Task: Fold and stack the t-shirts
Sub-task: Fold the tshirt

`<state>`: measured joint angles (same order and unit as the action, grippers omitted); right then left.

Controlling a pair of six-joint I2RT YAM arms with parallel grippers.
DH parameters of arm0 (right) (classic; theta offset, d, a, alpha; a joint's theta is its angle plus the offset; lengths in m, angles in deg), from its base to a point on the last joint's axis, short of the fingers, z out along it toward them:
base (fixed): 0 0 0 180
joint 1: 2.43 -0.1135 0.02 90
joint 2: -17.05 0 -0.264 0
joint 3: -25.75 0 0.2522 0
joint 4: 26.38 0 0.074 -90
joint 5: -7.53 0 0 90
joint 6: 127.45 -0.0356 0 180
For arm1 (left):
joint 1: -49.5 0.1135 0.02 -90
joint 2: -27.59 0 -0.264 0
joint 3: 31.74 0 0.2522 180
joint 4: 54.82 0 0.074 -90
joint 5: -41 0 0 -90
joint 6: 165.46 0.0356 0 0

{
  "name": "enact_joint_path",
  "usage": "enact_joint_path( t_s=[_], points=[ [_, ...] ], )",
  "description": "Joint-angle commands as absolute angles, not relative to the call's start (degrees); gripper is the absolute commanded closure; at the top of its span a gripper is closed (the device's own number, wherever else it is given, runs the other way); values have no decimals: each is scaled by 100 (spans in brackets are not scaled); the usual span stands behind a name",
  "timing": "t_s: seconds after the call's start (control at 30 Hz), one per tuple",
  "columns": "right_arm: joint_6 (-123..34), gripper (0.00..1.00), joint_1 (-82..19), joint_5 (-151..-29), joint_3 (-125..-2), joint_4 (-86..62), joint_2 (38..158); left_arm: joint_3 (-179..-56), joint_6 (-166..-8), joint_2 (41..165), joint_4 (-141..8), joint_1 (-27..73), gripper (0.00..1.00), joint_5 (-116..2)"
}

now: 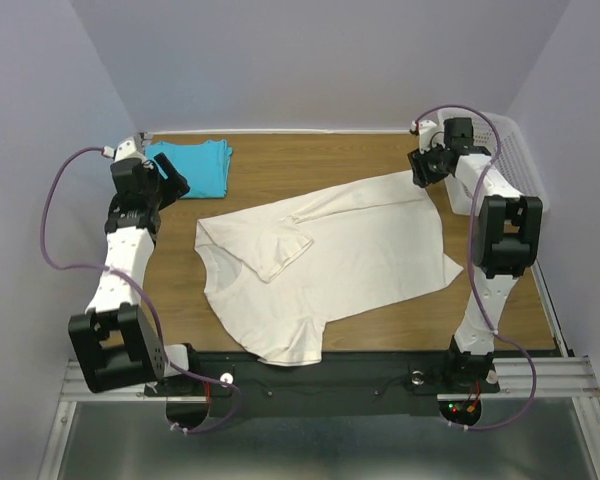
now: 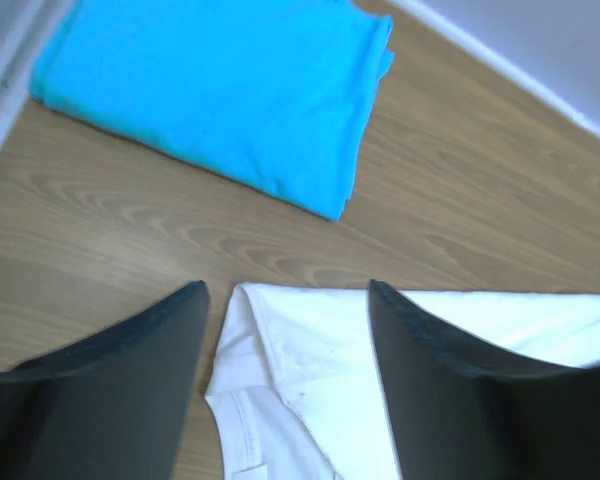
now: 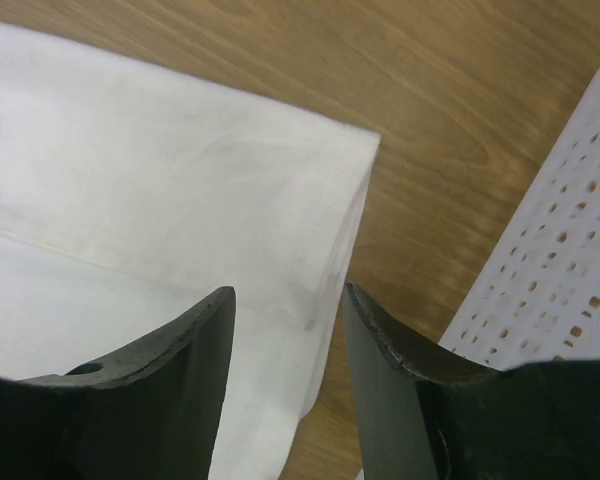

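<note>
Now: cream shirt part-folded, both grippers free

Top view: the cream t-shirt (image 1: 320, 260) lies spread in the middle, a sleeve lying over its body. The turquoise t-shirt (image 1: 192, 165) sits folded at the far left.

Left wrist: the left gripper (image 2: 285, 290) hangs with jaws apart over a cream corner, gripping nothing.

Right wrist: the right gripper (image 3: 288, 292) stands parted above another cream corner beside the basket (image 3: 560, 270).

The next fold probably calls for pinching both corners together.
</note>
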<state>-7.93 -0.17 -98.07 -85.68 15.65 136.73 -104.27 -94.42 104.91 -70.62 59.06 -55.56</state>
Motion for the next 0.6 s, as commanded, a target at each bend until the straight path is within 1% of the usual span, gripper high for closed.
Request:
enact_joint_path(
  t_s=[0.0, 0.1, 0.23, 0.3, 0.37, 0.43, 0.5, 0.53, 0.57],
  points=[
    [-897, 46, -207, -10618, -8786, 1243, 12974, -9965, -9637, 9712, -6682, 6126, 15, -5584],
    [-1011, 45, -234, -10804, -8821, 1269, 12937, -9806, -9796, 9448, -6699, 6276, 14, -6049],
    [-1047, 45, -234, -10438, -8882, 1296, 13156, -9754, -9788, 9368, -6849, 6408, 14, -6315],
    [-933, 45, -234, -10313, -8786, 1296, 13192, -9736, -9761, 9324, -6849, 6444, 14, -6402],
    [-863, 45, -234, -10452, -8541, 1313, 13088, -9692, -9735, 9219, -7016, 6461, 14, -6551],
    [-556, 45, -234, -11223, -8312, 1384, 12877, -9648, -9761, 9096, -7113, 6461, 14, -6657],
    [-135, 44, -234, -12005, -8154, 2014, 12561, -9403, -9910, 8973, -7174, 6470, 14, -6928],
    [442, 44, -234, -12748, -8092, 2312, 12455, -9298, -10015, 8912, -7209, 6461, 14, -7060],
    [761, 44, -225, -13069, -8030, 2933, 12341, -9157, -10234, 8815, -7349, 6470, 14, -7184]
  ],
)
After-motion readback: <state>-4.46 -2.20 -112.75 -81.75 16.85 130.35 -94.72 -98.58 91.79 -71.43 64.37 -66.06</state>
